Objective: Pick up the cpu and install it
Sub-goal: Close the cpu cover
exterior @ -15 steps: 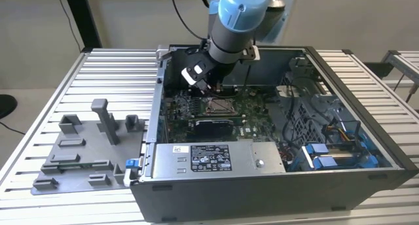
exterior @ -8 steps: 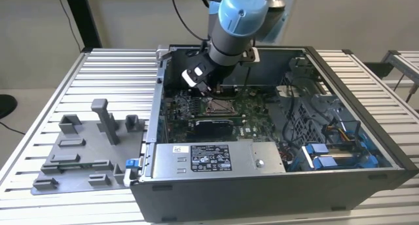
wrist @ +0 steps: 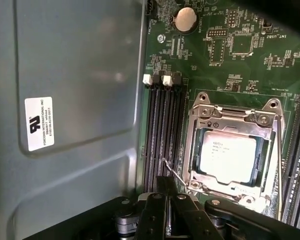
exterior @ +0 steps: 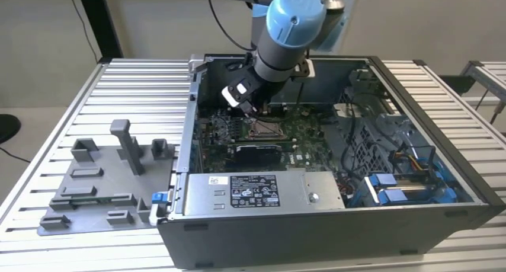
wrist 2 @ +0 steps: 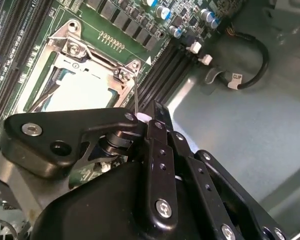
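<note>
Pretty cramped down inside the computer case (exterior: 316, 236). Open at the top only, walls all round. Silver power supply (exterior: 261, 192) along the near edge in the exterior view, cables and blue plastic parts (exterior: 387, 186) crowding the exterior view's right. Free room mostly straight up, plus the bare grey case wall (wrist: 80, 100) beside the board in the first wrist view.

Spotted the cpu (wrist: 227, 159) lying flat inside the socket frame (wrist: 190, 145), pale top up, metal rim of the frame hugging all four edges. Black memory slots (wrist: 162, 135) packed just beside the frame, between it and the bare case metal. Not much slack on that side.

Arm (exterior: 294, 23) coming down from the far side in the exterior view, wrist tilted, gripper (exterior: 251, 111) low over the board at the socket corner nearest the memory slots. Fingers closed down to a thin slit in the first wrist view, and definitely not holding the cpu. Thin wire lever (wrist: 172, 172) ending right at the tips; can't tell whether pinched or merely touching.

Outside the case, a slatted table (exterior: 134, 94) with a grey parts fixture (exterior: 103, 189) well apart on the exterior view's left.
</note>
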